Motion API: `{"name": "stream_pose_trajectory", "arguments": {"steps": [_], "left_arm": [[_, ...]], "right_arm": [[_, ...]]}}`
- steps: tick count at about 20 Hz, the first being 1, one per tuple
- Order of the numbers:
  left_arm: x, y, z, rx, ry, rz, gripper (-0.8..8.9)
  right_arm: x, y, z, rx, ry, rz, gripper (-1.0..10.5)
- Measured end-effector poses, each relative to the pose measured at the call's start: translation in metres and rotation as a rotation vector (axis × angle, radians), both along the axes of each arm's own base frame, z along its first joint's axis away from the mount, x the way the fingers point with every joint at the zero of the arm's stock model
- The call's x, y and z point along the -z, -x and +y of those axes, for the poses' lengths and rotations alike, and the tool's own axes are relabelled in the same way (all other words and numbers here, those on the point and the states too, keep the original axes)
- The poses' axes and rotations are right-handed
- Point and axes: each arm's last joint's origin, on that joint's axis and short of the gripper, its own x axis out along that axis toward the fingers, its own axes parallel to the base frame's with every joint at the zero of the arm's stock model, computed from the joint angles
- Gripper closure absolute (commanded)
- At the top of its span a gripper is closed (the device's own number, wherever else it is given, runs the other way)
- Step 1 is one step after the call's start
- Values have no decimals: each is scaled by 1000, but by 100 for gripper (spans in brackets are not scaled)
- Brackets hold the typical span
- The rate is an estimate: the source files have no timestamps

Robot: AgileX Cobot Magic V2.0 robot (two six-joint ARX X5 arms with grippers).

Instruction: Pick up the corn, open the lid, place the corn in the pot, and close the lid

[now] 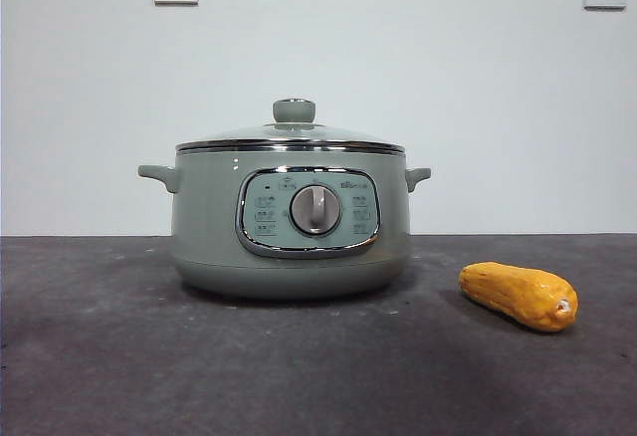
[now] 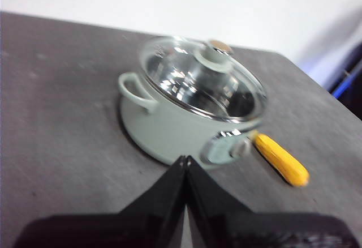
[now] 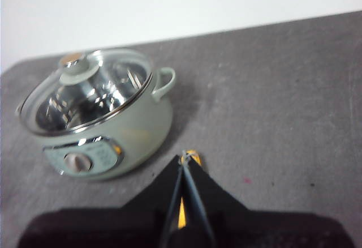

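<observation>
Right wrist view, corn (image 3: 191,157) behind right gripper (image 3: 185,163)

Dark grey table (image 1: 100,356) carries pot (image 1: 209,227) and, apparently apart, corn (image 1: 518,295).

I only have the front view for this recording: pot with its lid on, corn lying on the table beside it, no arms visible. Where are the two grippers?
Observer: Both are above the table, out of your view. The left gripper has its jaws shut and empty, looking down at the pot.
Operator: And the right one?
Observer: The right gripper is also shut, and the corn shows just past its tips, so that arm is pointing toward the corn.
Operator: Anything already inside the pot?
Observer: Through the glass lid, the wrist views show only a shiny steel interior, with no food visible.
</observation>
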Motion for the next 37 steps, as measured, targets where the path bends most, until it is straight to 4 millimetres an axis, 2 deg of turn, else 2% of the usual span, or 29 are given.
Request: {"name": "stream_pose_trajectory", "arguments": {"steps": [9, 17, 18, 19, 21, 22, 23, 29, 33, 37], "left_arm": [[-36, -1, -2, 98, -44, 75, 820], [-53, -7, -5, 164, -69, 100, 808], [-53, -8, -5, 177, -64, 106, 759], [-52, -9, -6, 185, -61, 111, 625], [-52, -12, -6, 188, -60, 120, 233], [-52, -12, -6, 191, -58, 122, 184], [-52, -13, -6, 197, -55, 124, 185], [-51, -17, -6, 214, -45, 142, 185], [-53, -22, -7, 244, -37, 115, 185], [-52, -25, -7, 254, -31, 125, 185]], "right_arm": [[-50, -2, 1, -82, 96, 149, 957], [-70, -10, 1, -128, 175, 229, 944], [-69, -12, 2, -131, 178, 237, 931], [-68, -13, 2, -132, 179, 245, 858], [-68, -15, 2, -133, 180, 251, 577], [-68, -15, 2, -133, 179, 251, 412], [-68, -15, 2, -132, 177, 253, 303], [-67, -20, 2, -132, 173, 272, 286], [-64, -46, 7, -192, 132, 329, 290], [-39, -100, 25, -256, 165, 483, 290]]}}
